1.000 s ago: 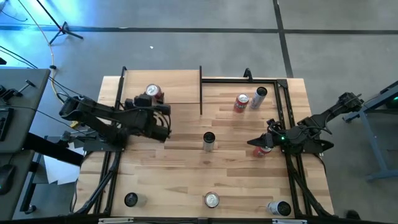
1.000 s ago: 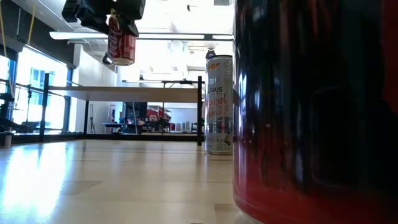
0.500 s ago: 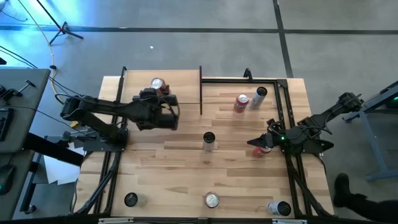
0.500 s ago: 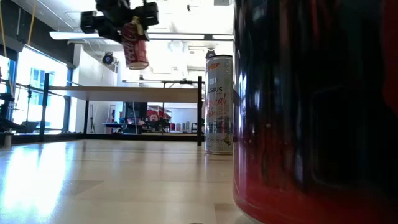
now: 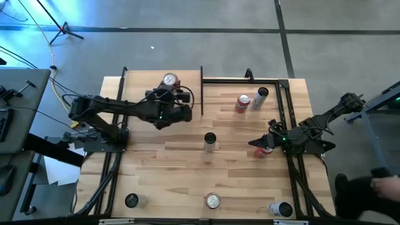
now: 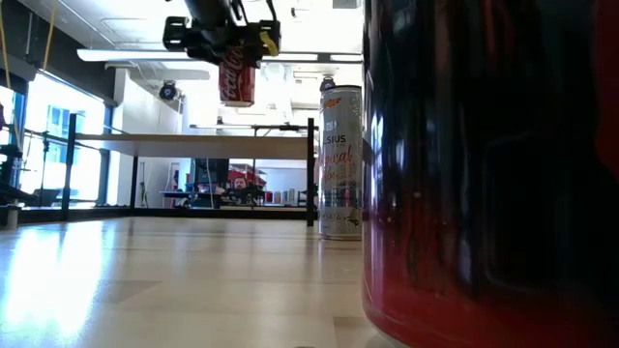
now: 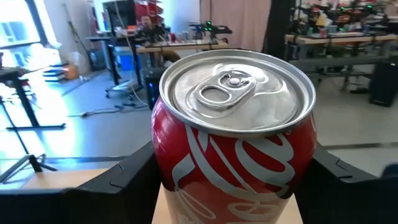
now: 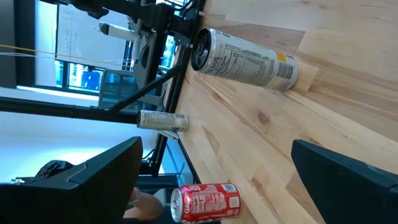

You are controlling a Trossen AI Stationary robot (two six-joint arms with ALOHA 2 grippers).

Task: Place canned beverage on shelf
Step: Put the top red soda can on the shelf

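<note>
1. Striped plank counter (image 5: 187, 175), seen from above, carries several cans; the shelf (image 5: 140, 84) occupies the upper left of the frame.
2. Left gripper (image 5: 170, 95): jaws clenched on the red can (image 5: 169, 80), held upright in the air above the shelf.
3. Right gripper (image 5: 261, 145), at right: jaws spread wide, idle.
4. Step in hand: carrying. The next move likely calls for lowering the can level onto the board, then releasing.

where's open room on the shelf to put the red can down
The left gripper holds the red can over the shelf. The whole board shows bare between its black posts. The table right of the posts is more crowded, with a red can standing upright beside a white can.
</note>
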